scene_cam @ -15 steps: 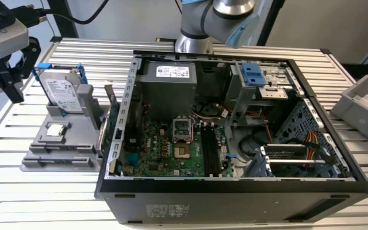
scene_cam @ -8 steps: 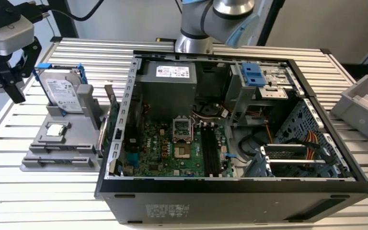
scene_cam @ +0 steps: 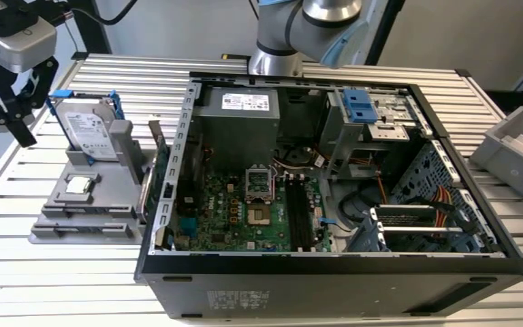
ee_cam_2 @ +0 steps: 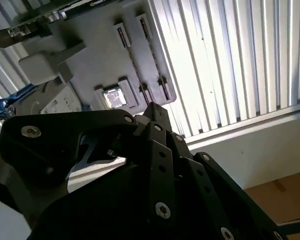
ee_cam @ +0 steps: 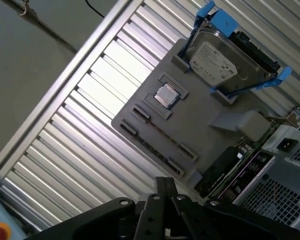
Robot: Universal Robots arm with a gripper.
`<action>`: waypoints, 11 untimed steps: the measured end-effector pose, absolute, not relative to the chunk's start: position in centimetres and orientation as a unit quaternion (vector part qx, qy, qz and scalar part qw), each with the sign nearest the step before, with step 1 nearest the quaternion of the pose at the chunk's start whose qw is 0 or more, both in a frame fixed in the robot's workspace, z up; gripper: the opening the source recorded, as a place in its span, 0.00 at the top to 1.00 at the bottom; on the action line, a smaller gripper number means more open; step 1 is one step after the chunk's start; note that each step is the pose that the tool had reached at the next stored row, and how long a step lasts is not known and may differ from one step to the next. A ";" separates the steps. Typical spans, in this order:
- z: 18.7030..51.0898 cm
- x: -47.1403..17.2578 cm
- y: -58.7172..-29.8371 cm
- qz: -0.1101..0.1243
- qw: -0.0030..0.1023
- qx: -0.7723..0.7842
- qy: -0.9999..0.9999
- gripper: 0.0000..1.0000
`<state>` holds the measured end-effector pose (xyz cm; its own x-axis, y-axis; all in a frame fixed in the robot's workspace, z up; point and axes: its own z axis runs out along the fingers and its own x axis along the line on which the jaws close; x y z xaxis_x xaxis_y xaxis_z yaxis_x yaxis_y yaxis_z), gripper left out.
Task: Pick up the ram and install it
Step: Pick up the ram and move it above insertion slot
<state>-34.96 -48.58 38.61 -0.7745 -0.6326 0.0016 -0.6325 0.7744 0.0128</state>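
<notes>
My gripper (scene_cam: 25,139) hangs at the exterior view's far left, above the slatted table and just off the grey parts holder (scene_cam: 57,235). Its black fingers meet at the tips in both wrist views (ee_cam_2: 154,109) (ee_cam: 165,183), shut with nothing between them. The ram is in view. The holder's long narrow grooves (ee_cam: 160,135) show thin ram sticks standing in them. Inside the open computer case (scene_cam: 334,272), the motherboard's black slots (scene_cam: 296,211) lie to the right of the CPU socket (scene_cam: 258,182).
On the holder stand a silver hard drive in a blue frame (scene_cam: 89,129) and a small square CPU chip (scene_cam: 80,184). An expansion card (scene_cam: 157,177) stands upright between holder and case. A grey bin (scene_cam: 516,146) sits at the exterior view's right.
</notes>
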 end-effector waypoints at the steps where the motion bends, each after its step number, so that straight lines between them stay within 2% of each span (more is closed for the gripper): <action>1: 38.6 -35.0 -48.6 -0.006 0.003 0.339 -0.941 1.00; 11: 38.6 -35.0 -48.6 -0.004 0.004 0.371 -0.929 1.00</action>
<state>-34.96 -48.58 38.61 -0.7249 -0.6888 0.0046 -0.6888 0.7249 0.0094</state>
